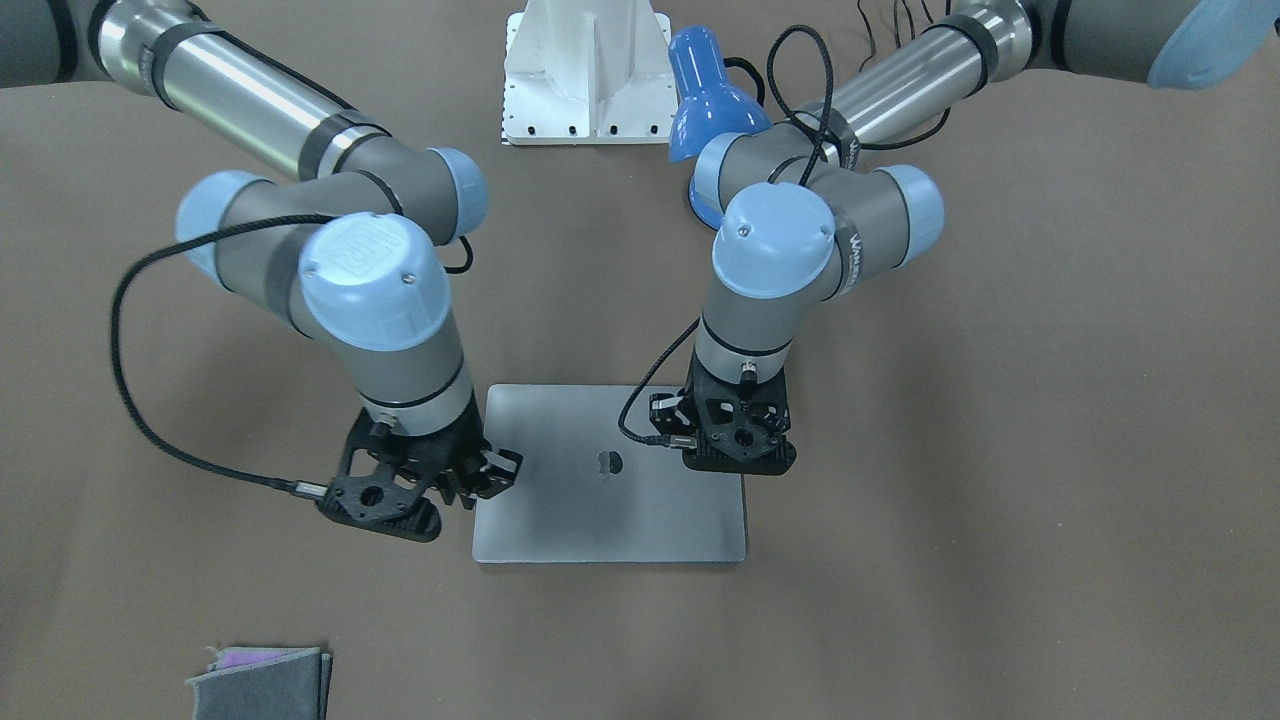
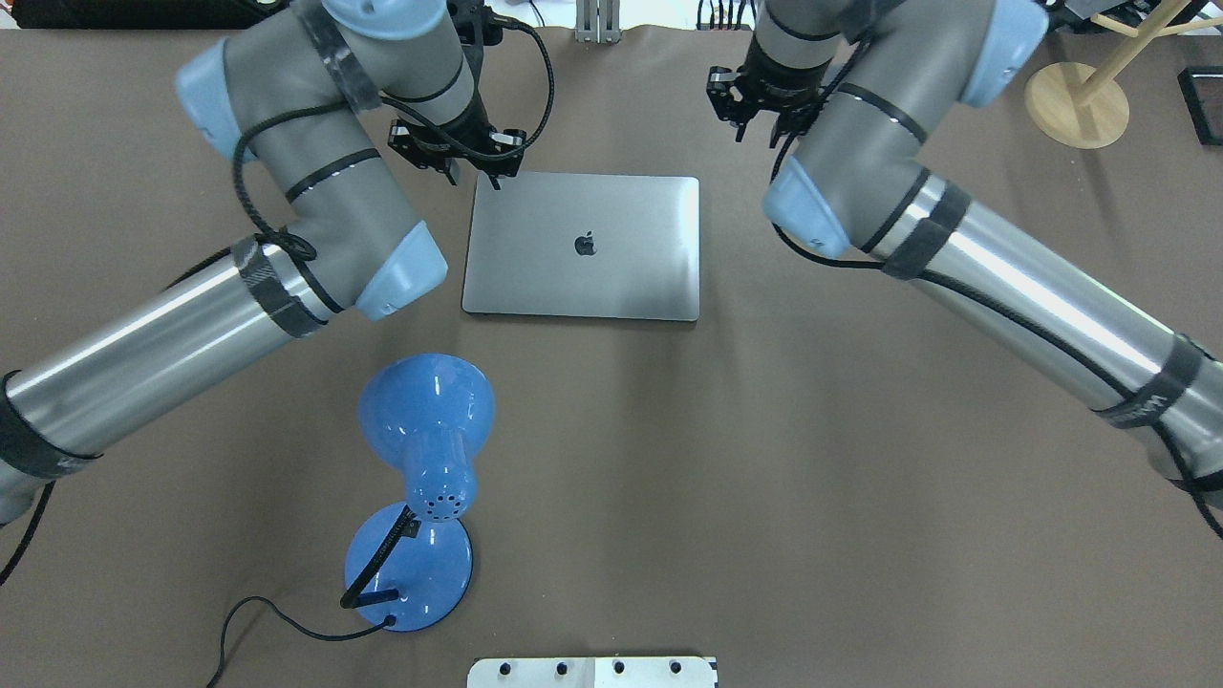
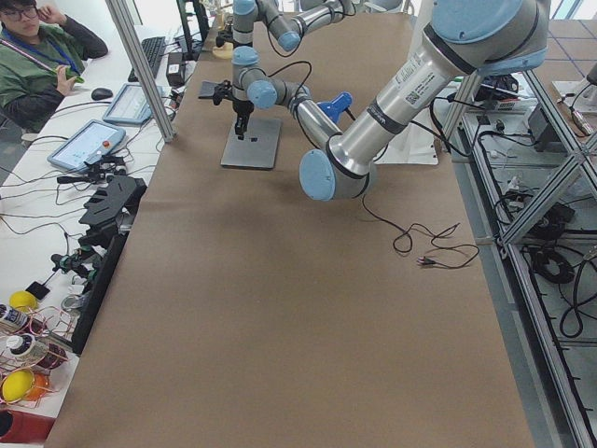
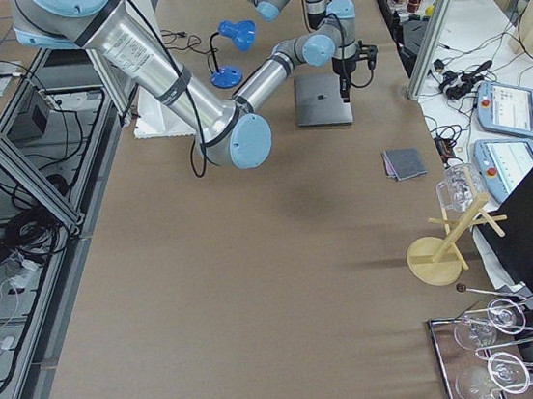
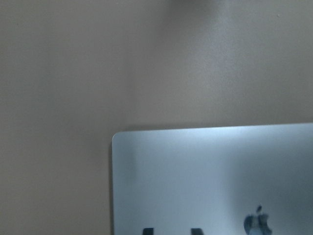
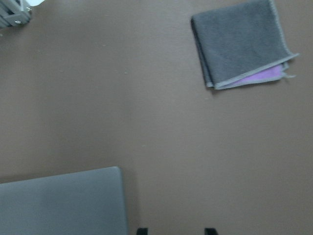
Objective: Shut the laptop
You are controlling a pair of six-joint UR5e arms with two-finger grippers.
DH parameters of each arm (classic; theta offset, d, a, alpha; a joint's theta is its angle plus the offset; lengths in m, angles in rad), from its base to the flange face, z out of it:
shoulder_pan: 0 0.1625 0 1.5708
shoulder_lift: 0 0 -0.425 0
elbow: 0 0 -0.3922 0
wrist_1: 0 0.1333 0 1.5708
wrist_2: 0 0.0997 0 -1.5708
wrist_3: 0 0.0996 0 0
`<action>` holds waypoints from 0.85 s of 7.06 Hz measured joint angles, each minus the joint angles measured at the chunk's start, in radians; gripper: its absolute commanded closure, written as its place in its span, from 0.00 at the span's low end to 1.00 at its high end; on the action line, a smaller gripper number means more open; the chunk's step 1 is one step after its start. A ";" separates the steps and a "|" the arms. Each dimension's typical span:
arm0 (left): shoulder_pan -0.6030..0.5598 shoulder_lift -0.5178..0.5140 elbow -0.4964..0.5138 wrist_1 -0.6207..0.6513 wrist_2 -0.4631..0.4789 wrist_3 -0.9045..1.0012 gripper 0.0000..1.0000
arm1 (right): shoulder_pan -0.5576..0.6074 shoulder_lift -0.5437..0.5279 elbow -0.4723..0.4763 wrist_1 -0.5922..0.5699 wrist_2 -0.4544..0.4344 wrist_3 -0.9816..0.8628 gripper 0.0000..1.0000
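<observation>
The laptop [image 2: 611, 277] lies shut and flat on the brown table, its grey lid up with the dark apple logo showing; it also shows in the front view [image 1: 590, 510]. My left gripper [image 2: 478, 167] hangs over the lid's far left corner as seen from overhead. The left wrist view shows that corner of the lid [image 5: 210, 176] and two fingertips apart at the bottom edge [image 5: 146, 231]. My right gripper [image 2: 764, 119] hovers over bare table beyond the far right corner. Its wrist view shows the laptop corner [image 6: 58, 200] and its fingertips apart [image 6: 142, 230]. Neither gripper holds anything.
A blue desk lamp [image 2: 425, 411] with a black cable stands near the robot's side, left of centre. A white mount plate [image 2: 592, 672] is at the near edge. A folded grey cloth lies beyond the laptop on the right. A wooden stand [image 2: 1075, 105] is at the far right.
</observation>
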 measured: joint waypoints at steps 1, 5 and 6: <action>-0.050 0.063 -0.131 0.120 -0.036 0.101 0.01 | 0.058 -0.113 0.109 -0.024 0.039 -0.106 0.00; -0.355 0.390 -0.490 0.413 -0.153 0.628 0.01 | 0.357 -0.615 0.393 -0.040 0.179 -0.616 0.00; -0.455 0.489 -0.496 0.421 -0.202 0.780 0.01 | 0.438 -0.721 0.416 -0.040 0.198 -0.761 0.00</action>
